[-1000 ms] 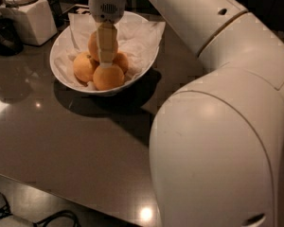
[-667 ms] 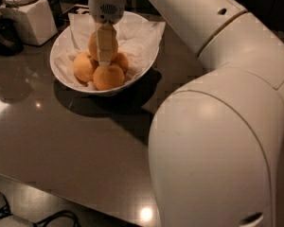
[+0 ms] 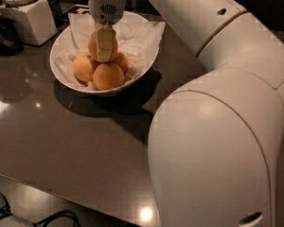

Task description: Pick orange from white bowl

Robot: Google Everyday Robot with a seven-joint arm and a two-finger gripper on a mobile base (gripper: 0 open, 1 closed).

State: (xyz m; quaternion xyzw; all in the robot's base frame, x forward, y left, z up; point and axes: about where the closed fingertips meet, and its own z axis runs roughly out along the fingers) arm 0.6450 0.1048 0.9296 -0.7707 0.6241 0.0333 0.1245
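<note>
Item: round, dimple-skinned orange (image 3: 92, 47), topmost of four, sitting inside wide glossy white bowl (image 3: 138, 74) at rear-left of dark polished table (image 3: 61, 141). Resting on three look-alike oranges (image 3: 108, 77), over crinkled white paper liner (image 3: 138, 32).

White two-finger gripper (image 3: 104, 50): pointing straight down into bowl from above. Near finger (image 3: 105, 40) lying flat against front of orange; far finger hidden behind fruit. Judged clamped on orange, front-to-back, approx. across widest part.

Handling, est.: moderate wt, firm w/ slight give in rind. Matte skin = fair friction, but curved surface apt to squirt out if pinched off-centre. Not fragile, though bruisable under hard squeeze. Best hold: across equator, pads on opposite sides, as appears to be the case.

Orientation: near-spherical, no real long axis. Stem dot not visible, so pointing direction cannot be told. Any grip angle equiv.

Risk: look-alike oranges touching from below, liable to roll w/in bowl on lift. White square canister (image 3: 31, 20) well apart at rear-left, no obstruction.
</note>
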